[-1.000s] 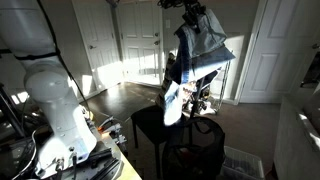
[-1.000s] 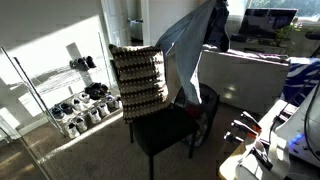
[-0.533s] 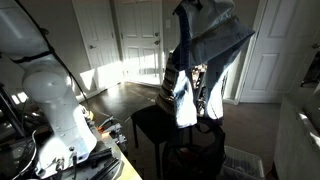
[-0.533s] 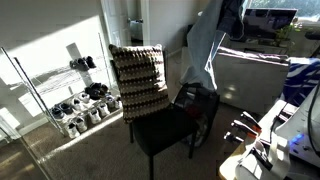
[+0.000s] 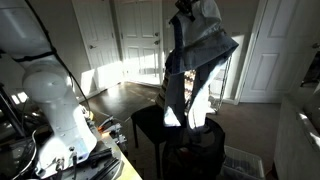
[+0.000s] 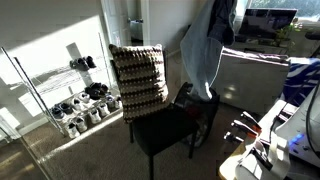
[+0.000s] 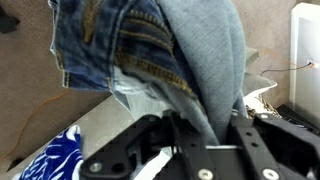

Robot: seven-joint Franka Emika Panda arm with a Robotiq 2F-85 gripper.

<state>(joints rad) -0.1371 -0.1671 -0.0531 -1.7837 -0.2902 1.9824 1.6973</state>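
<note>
My gripper (image 7: 205, 130) is shut on a pair of blue denim jeans (image 7: 150, 50), with the cloth pinched between the two black fingers (image 7: 135, 150). In both exterior views the jeans (image 5: 190, 65) (image 6: 205, 50) hang from the gripper (image 5: 188, 8) beside a black chair (image 5: 165, 130) (image 6: 165, 130). The lower hem of the jeans dangles at the opening of the black mesh basket beside the chair. A chequered brown and white cushion (image 6: 138, 78) leans upright on the chair's back.
A shoe rack with several pairs of shoes (image 6: 75, 100) stands by the wall. White doors (image 5: 140, 40) are behind the chair. A blue and white patterned cloth (image 7: 50, 155) lies below. The white robot base (image 5: 60, 110) is at the left.
The hanging jeans have swung and folded closer together under the gripper; the spread-out leg has dropped to hang straighter over the basket.
</note>
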